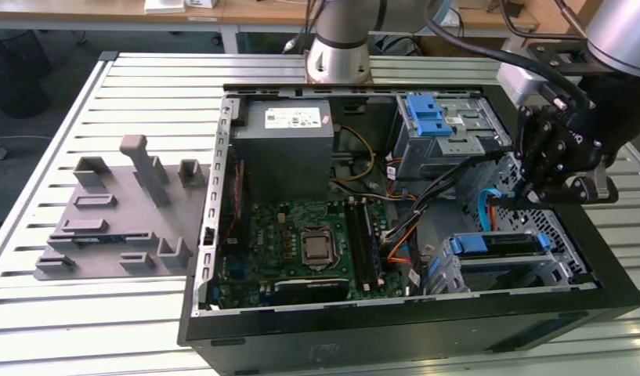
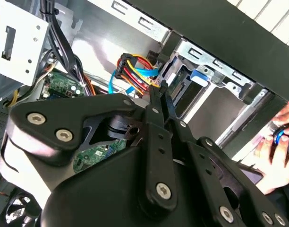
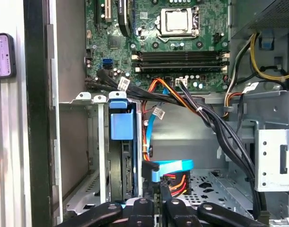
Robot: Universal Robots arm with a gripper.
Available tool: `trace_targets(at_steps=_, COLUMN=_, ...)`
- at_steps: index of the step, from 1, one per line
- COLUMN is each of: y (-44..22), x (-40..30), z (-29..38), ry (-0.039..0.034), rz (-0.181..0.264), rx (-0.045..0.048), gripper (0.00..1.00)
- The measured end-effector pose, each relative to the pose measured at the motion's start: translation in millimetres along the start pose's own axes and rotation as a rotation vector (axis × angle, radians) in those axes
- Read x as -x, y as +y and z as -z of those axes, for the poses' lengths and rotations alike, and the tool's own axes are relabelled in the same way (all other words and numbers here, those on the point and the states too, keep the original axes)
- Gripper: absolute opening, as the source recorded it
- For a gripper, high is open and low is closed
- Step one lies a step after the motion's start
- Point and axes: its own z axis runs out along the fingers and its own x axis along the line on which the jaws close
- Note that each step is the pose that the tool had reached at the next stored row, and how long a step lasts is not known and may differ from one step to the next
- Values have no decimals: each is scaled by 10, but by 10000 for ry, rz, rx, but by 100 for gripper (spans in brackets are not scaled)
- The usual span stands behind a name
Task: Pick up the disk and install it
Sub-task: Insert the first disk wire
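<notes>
The disk (image 1: 494, 245) sits in the drive cage at the front corner of the open computer case (image 1: 403, 329), on the exterior view's right, with its blue carrier frame facing up. In the first wrist view the disk (image 3: 122, 125) stands edge-on in its bay, blue tab toward the motherboard. My gripper (image 1: 528, 200) hangs just behind that cage, above the blue data cable (image 1: 487, 205). Its fingers (image 2: 159, 97) are shut together, and their tips lie beside the blue connector (image 3: 168, 168) and the red, orange and yellow power wires (image 3: 177, 182). Nothing shows between the fingers.
A grey power-supply box (image 1: 288, 137) fills the case's back corner, beside a second cage with a ridged blue latch (image 1: 429, 117). Black cable bundles (image 3: 215, 123) cross the case floor. A grey fixture (image 1: 121, 211) lies on the slatted table. A person's hand (image 2: 276, 151) is outside the case wall.
</notes>
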Motion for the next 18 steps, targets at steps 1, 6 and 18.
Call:
trace_targets(at_steps=1, y=-1, x=-10, z=-5, ry=-43, rz=-1, rx=32, gripper=16)
trace_targets(at_steps=6, y=-2, x=-112, z=-63, ry=-70, rz=-1, rx=101, gripper=16)
trace_targets(at_steps=18, y=-3, x=-179, z=-120, ry=-73, rz=-1, rx=128, gripper=16)
